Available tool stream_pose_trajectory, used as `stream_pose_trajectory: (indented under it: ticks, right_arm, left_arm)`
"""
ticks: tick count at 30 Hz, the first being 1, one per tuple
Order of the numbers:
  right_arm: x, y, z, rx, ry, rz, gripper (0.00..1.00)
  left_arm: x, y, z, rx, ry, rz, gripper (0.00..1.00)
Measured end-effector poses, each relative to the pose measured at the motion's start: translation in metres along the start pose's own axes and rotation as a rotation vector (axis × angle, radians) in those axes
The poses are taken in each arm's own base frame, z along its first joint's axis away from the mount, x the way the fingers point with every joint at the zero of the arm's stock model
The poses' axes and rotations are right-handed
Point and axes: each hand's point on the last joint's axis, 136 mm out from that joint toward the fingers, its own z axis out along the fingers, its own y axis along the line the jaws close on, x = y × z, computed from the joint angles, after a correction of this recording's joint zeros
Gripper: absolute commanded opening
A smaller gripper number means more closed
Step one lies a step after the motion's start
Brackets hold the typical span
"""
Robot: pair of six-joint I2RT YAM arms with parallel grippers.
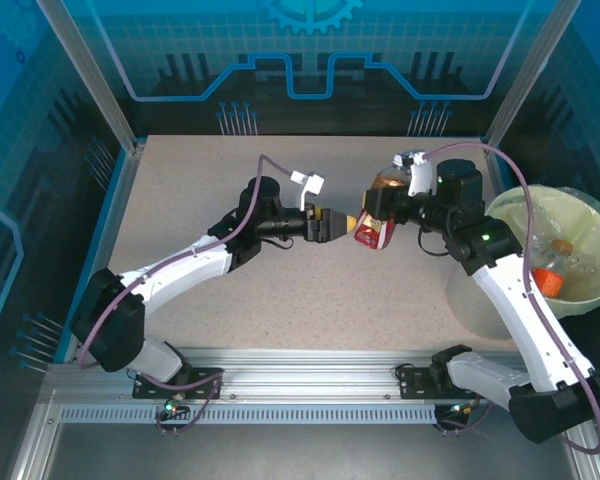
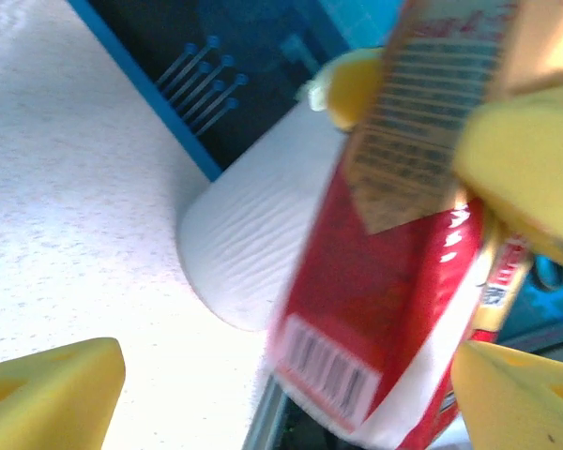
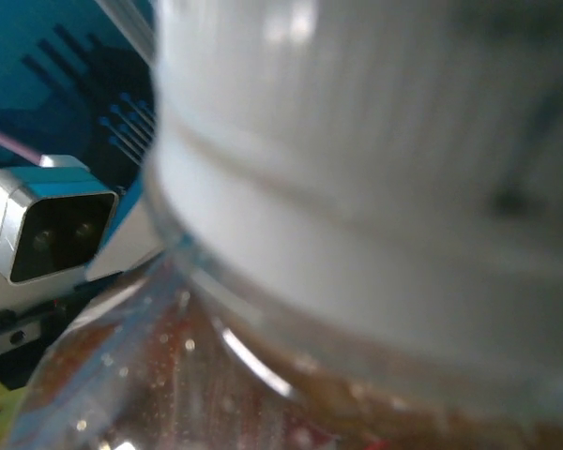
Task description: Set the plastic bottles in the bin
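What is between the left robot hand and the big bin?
The top view shows a red-labelled bottle in the right gripper, between left gripper and bin.

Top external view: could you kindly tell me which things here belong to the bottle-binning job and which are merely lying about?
Belongs to the job:
- red-labelled bottle
- bin
- bottles already inside it

Just there:
- table
- purple cables
- blue backdrop
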Motion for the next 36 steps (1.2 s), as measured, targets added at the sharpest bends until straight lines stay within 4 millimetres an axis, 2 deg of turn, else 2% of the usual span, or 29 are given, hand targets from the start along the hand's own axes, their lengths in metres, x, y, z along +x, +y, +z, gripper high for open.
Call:
stream_pose_trajectory:
  ticks: [4, 10, 13, 17, 22, 27, 32, 36]
  right_arm:
    - [-0.021, -0.011, -0.028, 0.135, -0.053, -0.086, 0.41]
    - [-0.060, -0.032, -0.096, 0.418, -0.187, -0.227, 0.41]
    - [-0.072, -0.050, -0.124, 0.590, -0.215, -0.278, 0.41]
    - [-0.083, -0.086, -0.157, 0.893, -0.201, -0.343, 0.41]
    - [-0.080, -0.138, -0.185, 1.199, -0.089, -0.349, 0.42]
    - [-0.063, -0.185, -0.229, 1.464, 0.043, -0.315, 0.45]
    - [-0.047, -0.220, -0.267, 1.612, 0.151, -0.276, 0.48]
    - [-0.034, -0.240, -0.283, 1.654, 0.226, -0.286, 0.54]
  left_arm:
    - [-0.001, 0.019, -0.007, -0.123, -0.021, 0.008, 0.99]
    - [-0.004, 0.039, -0.017, -0.264, -0.051, 0.030, 0.99]
    - [-0.005, 0.047, -0.021, -0.312, -0.062, 0.028, 0.99]
    - [-0.005, 0.056, -0.024, -0.362, -0.066, 0.021, 0.99]
    - [-0.017, 0.052, -0.027, -0.379, -0.090, 0.035, 0.99]
    - [-0.021, 0.053, -0.023, -0.382, -0.094, 0.024, 0.99]
    - [-0.019, 0.062, -0.017, -0.402, -0.070, -0.003, 0.99]
    - [-0.018, 0.069, -0.011, -0.412, -0.060, -0.031, 0.99]
